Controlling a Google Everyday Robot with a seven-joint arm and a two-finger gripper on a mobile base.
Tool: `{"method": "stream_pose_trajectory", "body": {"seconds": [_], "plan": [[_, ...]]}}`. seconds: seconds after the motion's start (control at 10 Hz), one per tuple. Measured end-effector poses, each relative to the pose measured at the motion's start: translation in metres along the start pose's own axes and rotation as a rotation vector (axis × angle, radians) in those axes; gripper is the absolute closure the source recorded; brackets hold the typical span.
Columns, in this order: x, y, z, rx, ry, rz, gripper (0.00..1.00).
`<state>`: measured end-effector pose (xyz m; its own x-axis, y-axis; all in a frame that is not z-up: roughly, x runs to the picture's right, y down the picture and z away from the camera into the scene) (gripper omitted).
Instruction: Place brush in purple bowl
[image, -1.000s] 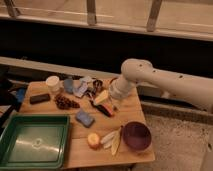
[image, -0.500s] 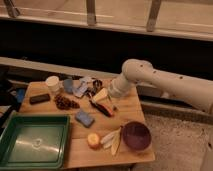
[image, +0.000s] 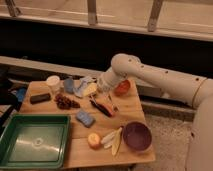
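Observation:
The brush (image: 99, 107) is a slim black stick lying slantwise on the wooden table (image: 75, 150), next to a short orange carrot-like piece (image: 107, 106). The purple bowl (image: 136, 135) stands at the table's front right, upright, with nothing showing inside. My gripper (image: 101, 93) hangs well above the table's middle, at the end of the white arm (image: 160, 79), beyond the brush's far end. It sits behind the brush, left of the orange bowl (image: 121, 88). It does not touch the brush.
A green tray (image: 33, 140) stands at the front left. A black block (image: 40, 98), a white cup (image: 53, 82), blue packets (image: 79, 86), a dark cluster (image: 65, 102), a blue sponge (image: 85, 118), an orange fruit (image: 94, 140) and a banana (image: 115, 140) lie around.
The arm and gripper have moved a short way to the left. The brush and the bowls lie where they were.

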<state>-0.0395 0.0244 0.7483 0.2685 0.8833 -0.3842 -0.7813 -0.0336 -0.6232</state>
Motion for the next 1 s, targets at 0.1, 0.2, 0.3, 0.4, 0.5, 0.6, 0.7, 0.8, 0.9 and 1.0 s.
{"method": "stream_pose_trajectory", "body": {"seconds": [0.1,0.2,0.3,0.4,0.5,0.6,0.7,0.8,0.9,1.0], "plan": [[-0.001,0.001,0.001,-0.001,0.001,-0.002,0.20],[0.000,0.002,0.001,-0.001,0.002,-0.003,0.20],[-0.001,-0.001,0.001,0.012,0.002,-0.009,0.20],[-0.005,0.002,0.004,0.042,0.004,-0.031,0.20],[-0.012,0.006,0.010,0.067,0.004,-0.053,0.20],[-0.023,0.012,0.017,0.111,0.003,-0.084,0.20],[-0.027,0.013,0.022,0.136,0.005,-0.097,0.20],[-0.032,0.014,0.025,0.155,0.005,-0.109,0.20],[-0.037,0.013,0.030,0.171,0.008,-0.119,0.20],[-0.044,0.013,0.038,0.178,0.017,-0.127,0.20]]}}
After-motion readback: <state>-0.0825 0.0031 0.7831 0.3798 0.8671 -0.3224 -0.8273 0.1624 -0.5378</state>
